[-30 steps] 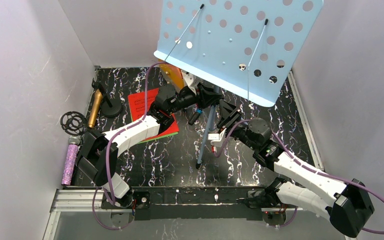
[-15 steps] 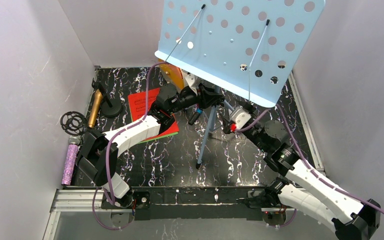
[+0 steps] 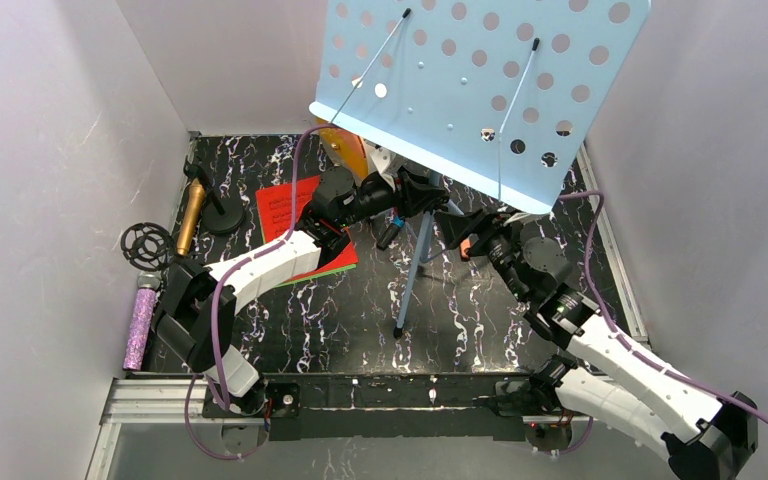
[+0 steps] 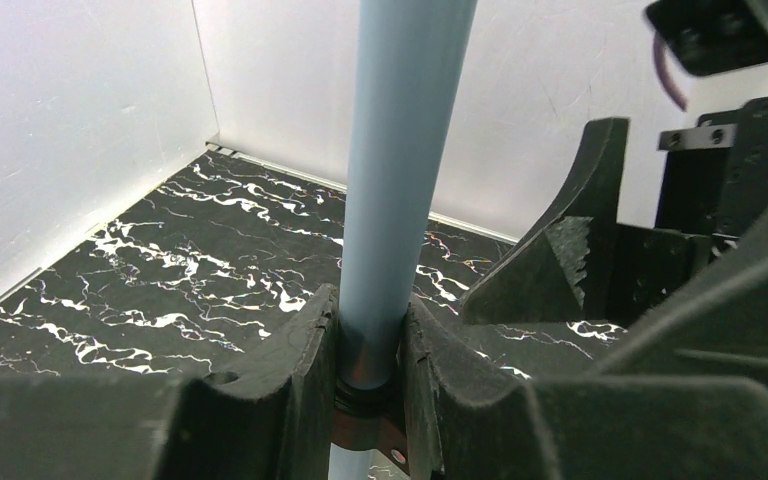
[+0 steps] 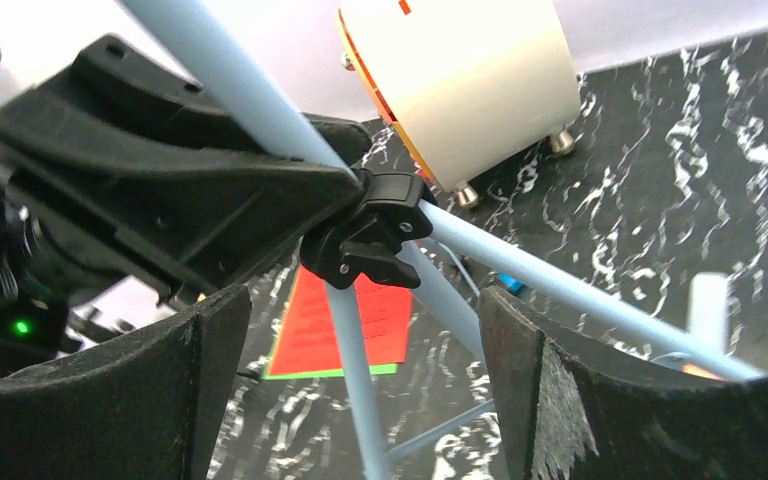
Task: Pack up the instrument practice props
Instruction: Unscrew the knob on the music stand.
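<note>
The pale-blue perforated sheet-music tripod [image 3: 480, 90] stands upright mid-table, its desk filling the top of the overhead view. My left gripper [image 3: 418, 198] [image 4: 370, 345] is shut on its pole [image 4: 400, 180], just above the black leg hub [image 5: 370, 240]. My right gripper [image 3: 455, 226] [image 5: 360, 385] is open beside the hub, with one thin leg [image 5: 355, 400] passing untouched between its fingers. Red and green music sheets [image 3: 285, 205] [image 5: 345, 325] lie under the left arm. A gold microphone [image 3: 192, 215] and a purple microphone [image 3: 142, 325] lie at the left edge, near a black mic tripod [image 3: 145, 243].
The round cream-and-orange cabinet [image 3: 345, 150] [image 5: 460, 90] stands behind the tripod's legs. White walls enclose the black marbled table [image 3: 480, 330] on three sides. A round black stand base [image 3: 222, 215] sits by the gold microphone.
My right gripper has opened wide, let go of the tripod's leg and turned up toward the leg hub. The left gripper has kept its hold on the pole.
</note>
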`<state>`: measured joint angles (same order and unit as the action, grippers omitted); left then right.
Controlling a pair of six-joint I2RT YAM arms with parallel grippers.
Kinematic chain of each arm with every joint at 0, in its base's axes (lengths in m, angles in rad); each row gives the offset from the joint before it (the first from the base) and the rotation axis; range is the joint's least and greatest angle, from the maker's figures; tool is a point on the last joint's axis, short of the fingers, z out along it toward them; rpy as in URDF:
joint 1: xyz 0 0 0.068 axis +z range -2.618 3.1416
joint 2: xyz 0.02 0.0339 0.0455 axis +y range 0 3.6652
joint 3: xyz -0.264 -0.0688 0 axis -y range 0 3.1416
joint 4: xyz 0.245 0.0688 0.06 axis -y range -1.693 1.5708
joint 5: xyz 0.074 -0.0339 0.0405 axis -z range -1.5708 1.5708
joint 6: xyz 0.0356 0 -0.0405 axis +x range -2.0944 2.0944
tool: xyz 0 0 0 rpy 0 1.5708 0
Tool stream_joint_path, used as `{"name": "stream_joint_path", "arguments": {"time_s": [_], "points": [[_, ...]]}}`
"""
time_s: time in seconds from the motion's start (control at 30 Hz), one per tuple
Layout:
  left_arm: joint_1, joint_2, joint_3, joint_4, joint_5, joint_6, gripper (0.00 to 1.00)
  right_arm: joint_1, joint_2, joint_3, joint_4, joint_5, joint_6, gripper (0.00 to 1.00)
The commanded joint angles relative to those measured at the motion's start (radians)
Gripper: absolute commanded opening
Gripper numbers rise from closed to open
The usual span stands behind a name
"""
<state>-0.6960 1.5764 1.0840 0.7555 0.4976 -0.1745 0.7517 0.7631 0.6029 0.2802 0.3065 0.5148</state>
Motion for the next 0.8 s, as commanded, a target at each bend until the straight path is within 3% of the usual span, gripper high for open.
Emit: {"name": "stream_joint_path", "arguments": {"time_s": [0.0, 0.17, 0.77], "points": [[0.0, 0.046, -0.035, -0.245, -0.016, -0.007, 0.0, -0.013, 0.034, 0.04, 0.035, 0.097, 0.322, 0.91], [0.0, 0.045, -0.033, -0.245, -0.013, -0.008, 0.0, -0.035, 0.061, 0.056, 0.006, 0.108, 0.451, 0.87], [0.0, 0.039, -0.035, -0.245, -0.012, -0.008, 0.0, -0.11, 0.141, 0.06, 0.13, -0.06, 0.464, 0.58]]}}
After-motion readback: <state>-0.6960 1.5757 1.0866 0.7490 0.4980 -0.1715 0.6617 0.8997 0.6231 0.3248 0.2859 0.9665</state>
